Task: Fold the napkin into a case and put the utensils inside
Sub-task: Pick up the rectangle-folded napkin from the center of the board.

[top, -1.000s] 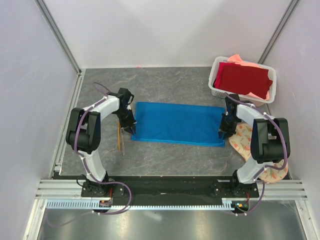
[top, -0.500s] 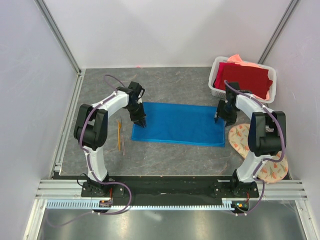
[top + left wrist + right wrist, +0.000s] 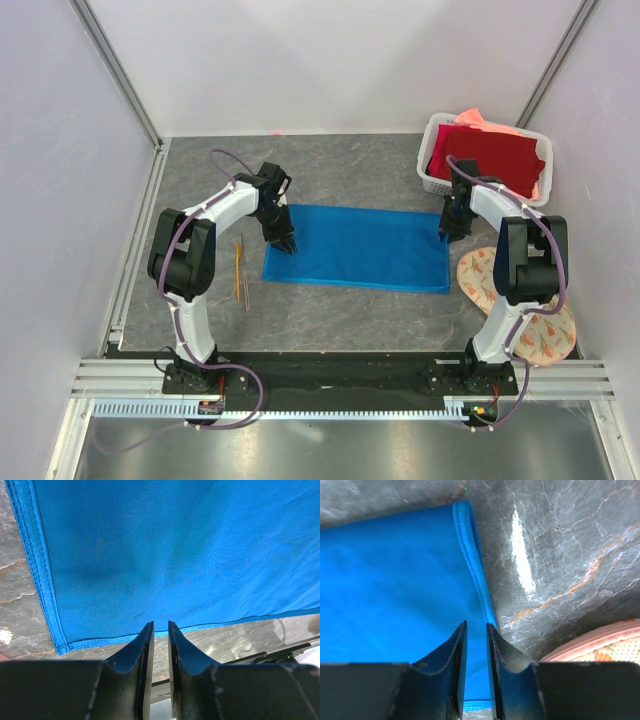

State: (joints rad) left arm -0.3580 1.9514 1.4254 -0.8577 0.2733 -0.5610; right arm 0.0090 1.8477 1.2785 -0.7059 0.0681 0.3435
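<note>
The bright blue napkin [image 3: 355, 247] lies flat as a wide rectangle mid-table, with the thin orange utensils [image 3: 240, 272] near its left edge. Your left gripper [image 3: 284, 243] is over its left end and your right gripper [image 3: 447, 232] at its right edge near the far corner. Both have their jaws drawn nearly together, and you cannot tell whether they nip cloth. Catching a single layer could skew the fold, and a low left arm could scatter the utensils. No writing is readable.
</note>
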